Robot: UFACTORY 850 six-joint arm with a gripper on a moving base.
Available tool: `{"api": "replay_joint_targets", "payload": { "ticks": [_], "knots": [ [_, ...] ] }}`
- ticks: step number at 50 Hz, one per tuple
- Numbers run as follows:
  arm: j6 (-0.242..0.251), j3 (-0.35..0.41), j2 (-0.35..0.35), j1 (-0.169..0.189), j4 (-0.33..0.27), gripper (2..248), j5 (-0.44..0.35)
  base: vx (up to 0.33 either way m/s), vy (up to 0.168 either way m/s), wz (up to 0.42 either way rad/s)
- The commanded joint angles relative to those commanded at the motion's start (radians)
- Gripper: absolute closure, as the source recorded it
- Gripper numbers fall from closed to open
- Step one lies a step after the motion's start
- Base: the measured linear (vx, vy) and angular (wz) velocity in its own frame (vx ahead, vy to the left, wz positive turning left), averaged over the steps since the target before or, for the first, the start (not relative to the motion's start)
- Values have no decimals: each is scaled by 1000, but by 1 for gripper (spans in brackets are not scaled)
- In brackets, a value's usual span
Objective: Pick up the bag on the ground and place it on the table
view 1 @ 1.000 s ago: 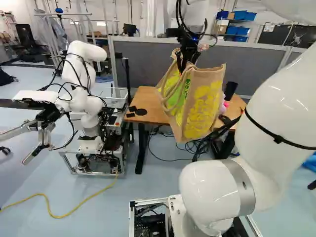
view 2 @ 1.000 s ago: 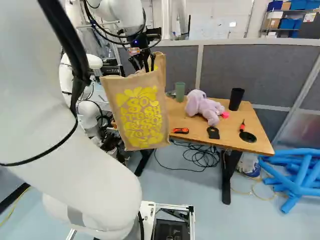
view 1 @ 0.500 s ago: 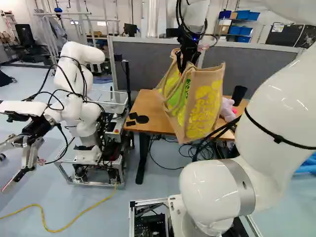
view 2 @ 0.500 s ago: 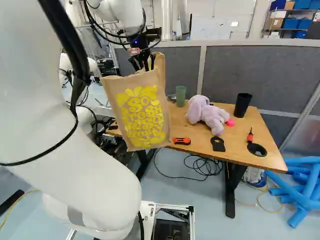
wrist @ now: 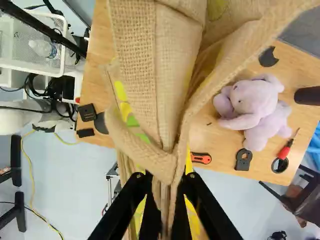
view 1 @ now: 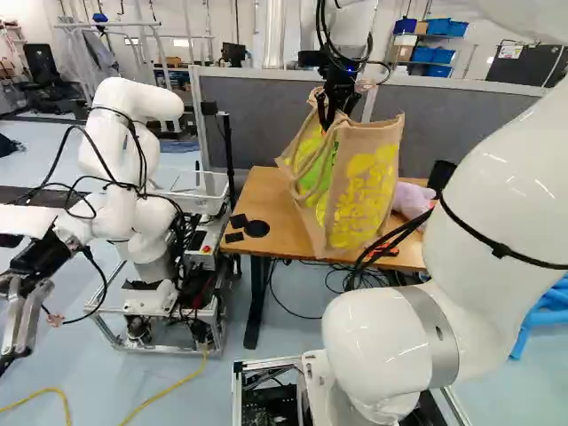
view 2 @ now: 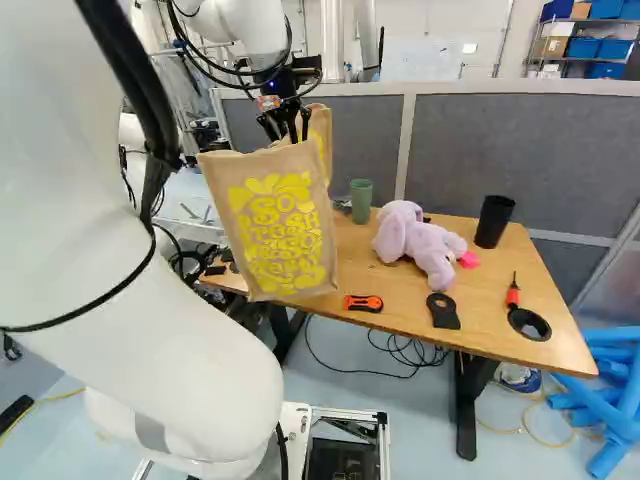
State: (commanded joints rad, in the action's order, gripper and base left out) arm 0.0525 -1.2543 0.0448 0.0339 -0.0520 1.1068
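Note:
My gripper (view 1: 334, 102) is high over the near part of the table, shut on the burlap bag (view 1: 362, 191) near its handles. From it the bag with yellow print hangs upright, in front of the wooden table (view 2: 400, 300) in both base views. Whether its bottom touches the tabletop, I cannot tell. In the wrist view the gripper (wrist: 164, 202) pinches the bag's cloth (wrist: 172, 75) between its two fingers, and the tabletop (wrist: 210, 135) spreads below on both sides of it.
On the table are a purple plush toy (view 2: 420, 245), a green cup (view 2: 361, 200), a black cup (view 2: 494, 221), an orange cutter (view 2: 363, 303) and a screwdriver (view 2: 513, 291). Another robot (view 1: 133, 177) stands left of the table. Blue tubes (view 2: 610, 390) lie at its right.
The base has moved: the table has come nearer and the other robot has shifted left in the left base view. The bag stays in the gripper and travels with the arm.

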Motion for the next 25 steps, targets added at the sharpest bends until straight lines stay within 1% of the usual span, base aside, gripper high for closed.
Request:
{"api": "replay_joint_targets", "payload": {
  "ticks": [4,9,25],
  "knots": [
    [0,-10,-10,0,0,228,0,126,-2,-10],
    [0,-17,-17,0,0,228,0,40,6,-7],
    [0,-42,-42,-1,0,228,0,-10,0,0]
  ]
}}
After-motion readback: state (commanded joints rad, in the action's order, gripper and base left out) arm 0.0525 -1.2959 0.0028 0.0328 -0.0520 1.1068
